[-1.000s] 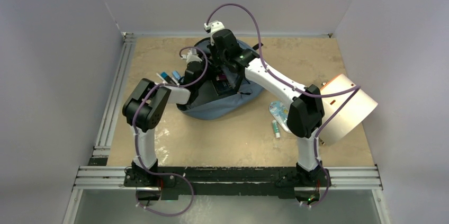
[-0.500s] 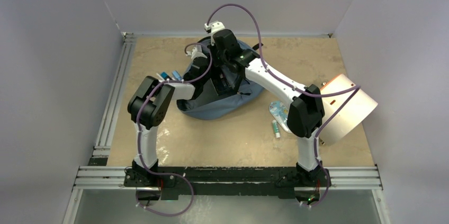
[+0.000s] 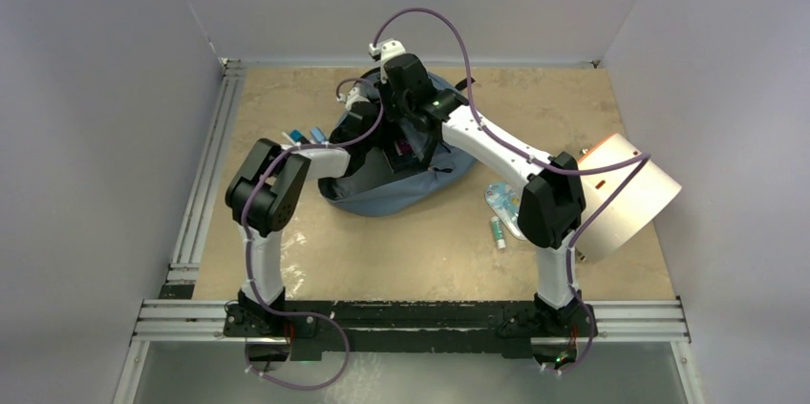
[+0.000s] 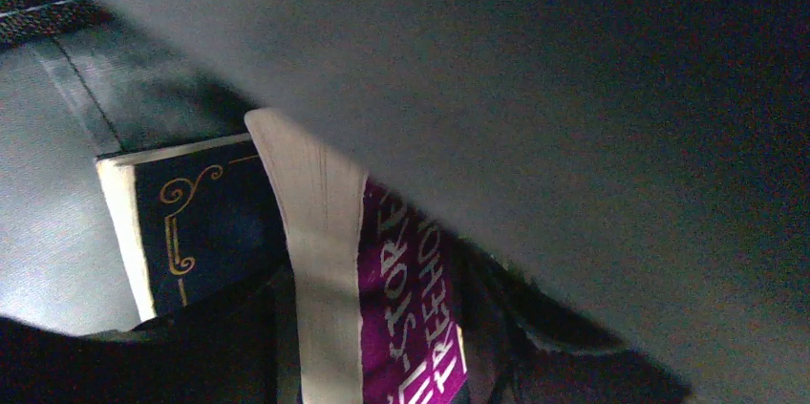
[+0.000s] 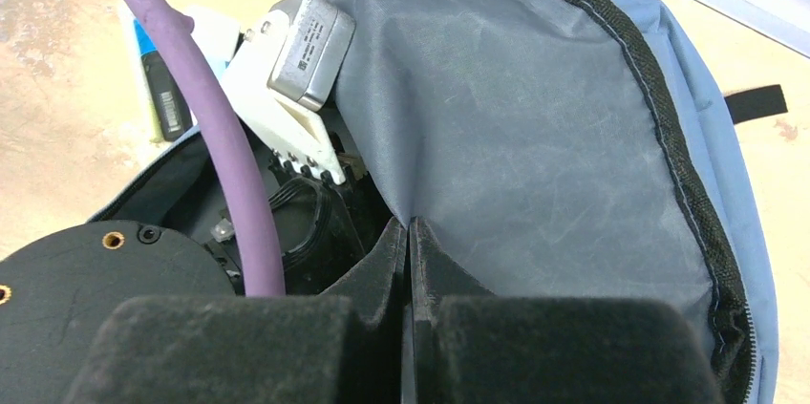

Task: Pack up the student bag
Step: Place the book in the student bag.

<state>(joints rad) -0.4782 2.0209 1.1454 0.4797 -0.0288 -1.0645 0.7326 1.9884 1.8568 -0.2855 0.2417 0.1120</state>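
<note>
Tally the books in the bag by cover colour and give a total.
Navy book: 1
Purple book: 1
Total: 2, both inside the bag

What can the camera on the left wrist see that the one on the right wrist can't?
Only the left wrist view: two books inside the bag, a purple book and a navy book with gold scrollwork. Only the right wrist view: the right hand pinching the bag's grey lining, the left arm's camera and purple cable at the opening, and pens on the table. Both: the bag's inner fabric.
</note>
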